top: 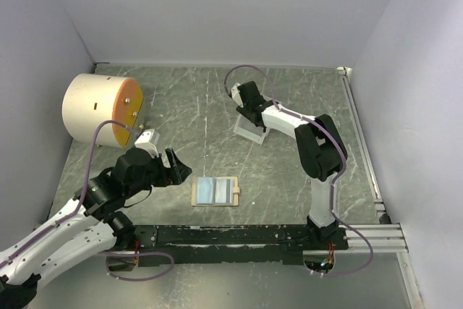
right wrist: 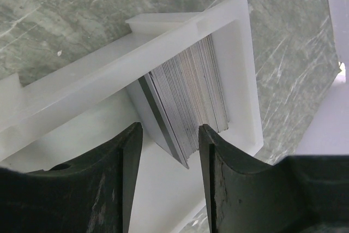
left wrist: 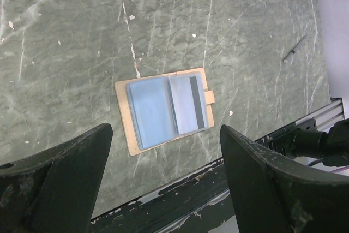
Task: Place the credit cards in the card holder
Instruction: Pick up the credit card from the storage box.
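My right gripper point(right wrist: 169, 135) stands part-way open over the white box point(right wrist: 240, 53). A credit card point(right wrist: 185, 91) leans inside, just past the fingertips; I can't tell if it is gripped. My left gripper point(left wrist: 163, 178), wide and empty, hovers above the wallet point(left wrist: 122, 118). Next, I judge, comes gripping a card from the box.

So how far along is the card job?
At least one card stands tilted in the white box. The right gripper straddles it; grip unclear. Remaining: the cards in the box have yet to go into the wallet, with the left gripper open above it, empty.
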You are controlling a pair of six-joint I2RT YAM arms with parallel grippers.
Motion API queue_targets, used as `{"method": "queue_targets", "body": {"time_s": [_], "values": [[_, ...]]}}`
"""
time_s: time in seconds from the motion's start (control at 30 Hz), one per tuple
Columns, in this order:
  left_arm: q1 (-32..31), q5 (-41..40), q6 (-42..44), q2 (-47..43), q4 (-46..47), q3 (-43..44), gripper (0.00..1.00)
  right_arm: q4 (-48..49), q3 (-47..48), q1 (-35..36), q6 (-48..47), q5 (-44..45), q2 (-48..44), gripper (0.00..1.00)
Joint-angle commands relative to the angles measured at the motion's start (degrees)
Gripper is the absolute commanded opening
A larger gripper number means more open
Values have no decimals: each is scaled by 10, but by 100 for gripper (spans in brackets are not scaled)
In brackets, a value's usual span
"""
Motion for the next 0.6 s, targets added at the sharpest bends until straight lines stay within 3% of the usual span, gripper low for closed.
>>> {"method": "queue_targets", "body": {"time_s": [0.0,0.57], "values": [[-4,-13,-1,3,-4,10,91,31,5,-5,-20,23,6,45],[-3,-18,-8,-5,-6,5,91,41,8,-6,-25,42,19,35]]}}
